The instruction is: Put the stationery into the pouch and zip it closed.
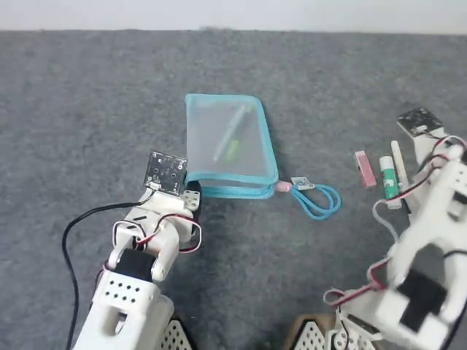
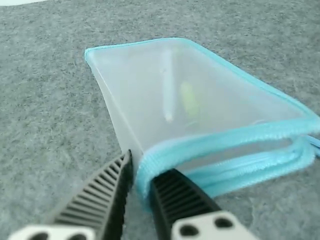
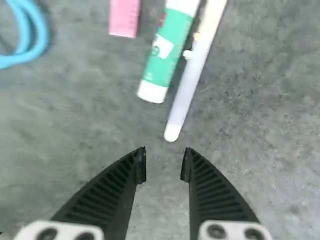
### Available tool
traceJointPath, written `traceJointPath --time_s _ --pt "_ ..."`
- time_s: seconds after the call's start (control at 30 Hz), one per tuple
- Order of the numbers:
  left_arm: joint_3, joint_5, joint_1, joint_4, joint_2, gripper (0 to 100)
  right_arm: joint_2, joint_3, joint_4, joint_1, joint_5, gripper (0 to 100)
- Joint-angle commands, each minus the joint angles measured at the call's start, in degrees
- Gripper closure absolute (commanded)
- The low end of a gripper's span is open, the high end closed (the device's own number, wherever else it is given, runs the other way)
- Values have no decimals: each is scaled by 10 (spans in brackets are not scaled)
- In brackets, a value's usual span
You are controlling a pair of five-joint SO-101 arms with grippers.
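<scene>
The translucent pouch with a blue zipper edge lies mid-table, a pen and a green item inside it. My left gripper is shut on the pouch's near corner, and the blue edge runs between its fingers. To the right lie a pink eraser, a green glue stick and a white pen. My right gripper stands open just short of the white pen's end, apart from it. Beyond it are the glue stick and the eraser.
A blue cord loop trails from the pouch's zipper pull toward the right. The whole surface is grey carpet. A black cable curls beside the left arm.
</scene>
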Motion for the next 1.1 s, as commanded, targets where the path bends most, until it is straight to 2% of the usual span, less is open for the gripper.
traceJointPath --time_s 0.0,0.17,0.57,0.67,0.77,1.07 --pt "-7 6 -7 -19 -7 989 59 -72 -15 15 11 864" --pt "-7 6 -37 -19 -10 989 153 -136 -15 29 11 866" --pt "-7 6 -34 -19 -10 989 280 -185 -15 16 6 869" --pt "-7 6 -34 -19 -10 989 297 -185 -16 18 4 917" --pt "-7 6 -34 -19 -10 989 305 -185 -31 19 -23 996" --pt "-7 6 -34 -19 -10 989 218 -183 7 15 -84 991"
